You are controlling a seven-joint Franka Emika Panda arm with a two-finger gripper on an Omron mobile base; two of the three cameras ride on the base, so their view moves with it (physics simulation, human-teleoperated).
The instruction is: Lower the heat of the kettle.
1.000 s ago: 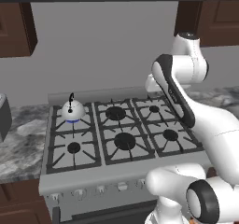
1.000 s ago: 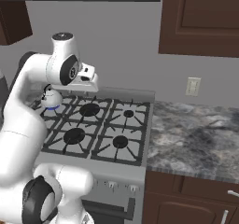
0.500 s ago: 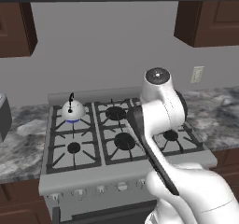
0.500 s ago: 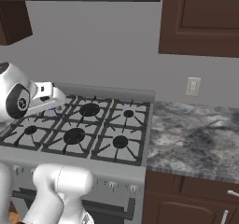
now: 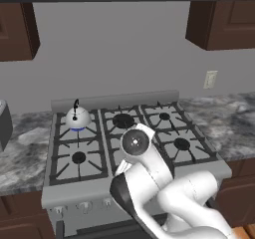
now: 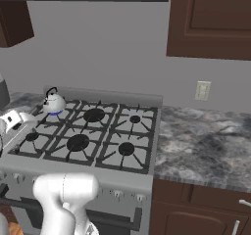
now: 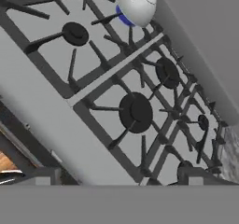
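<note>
white kettle: the kettle (image 5: 77,118) sits on the rear left burner of the stove (image 5: 164,131), near the back rail; you can also find it at the far left rear in the right base view (image 6: 53,103) and at the top of the hand view (image 7: 136,4).
knobs: a row of small knobs (image 5: 83,206) lines the front panel below the grates; which one feeds the kettle's burner is too small for you to read.
end effector: you cannot tell how far the fingers are parted, or whether they have hold of anything.
arm: it is folded low in front of the stove, with the hand camera looking across the grates.
main risk: you may turn the wrong knob, since several sit close together.
second risk: turning the wrong way would raise the flame or put it out.
third risk: a blind reach could bump the front panel.
</note>
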